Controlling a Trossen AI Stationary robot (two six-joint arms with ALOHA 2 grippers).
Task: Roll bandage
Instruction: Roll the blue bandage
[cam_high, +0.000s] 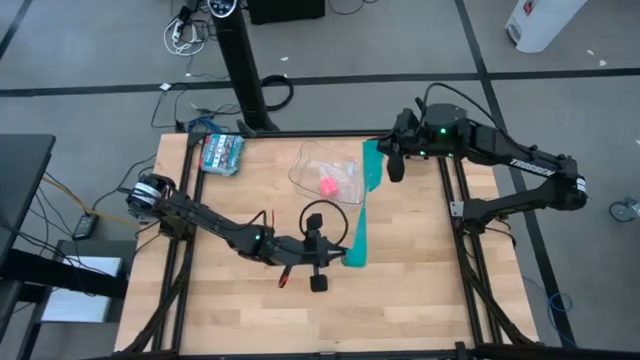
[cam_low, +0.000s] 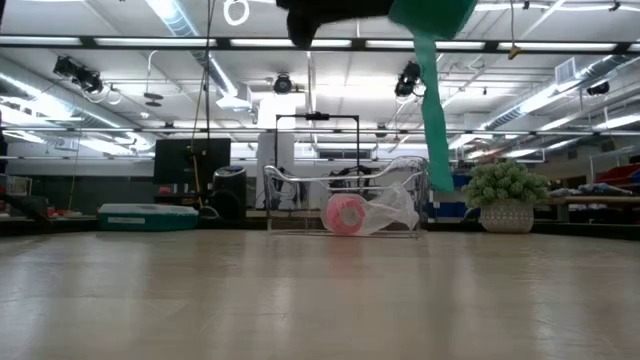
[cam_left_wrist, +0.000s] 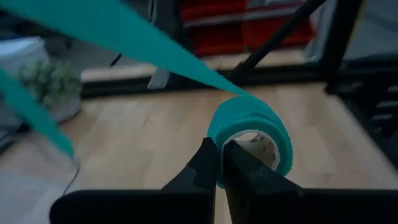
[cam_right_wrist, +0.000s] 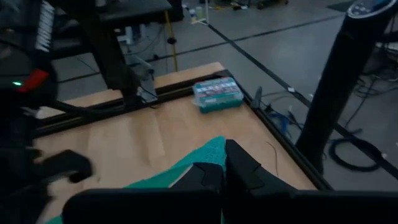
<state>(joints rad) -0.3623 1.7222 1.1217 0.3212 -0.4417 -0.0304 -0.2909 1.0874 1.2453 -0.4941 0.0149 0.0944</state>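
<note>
The teal-green bandage stretches as a long strip above the table, with a small roll at its near end. My left gripper is shut on that roll near the table's middle. My right gripper is shut on the strip's far end, near the table's far edge. In the low view the strip slants down from the picture's top, where the far end and my right gripper are cut off. My left gripper pinches the roll's wall at its near rim between two fingers; one finger stands before the hollow core. The roll is lifted clear of the table. The strip leaves its top and runs off taut. My right gripper pinches the strip's far end between its two fingers, which hide the place of contact. The fingers slant slightly downward from the table's far right. The fabric spreads out from them, held clear of the table.
A clear plastic holder with a pink roll sits at the far middle, beside the strip. A flat teal-patterned packet lies at the far left corner. A potted plant stands beyond the table.
</note>
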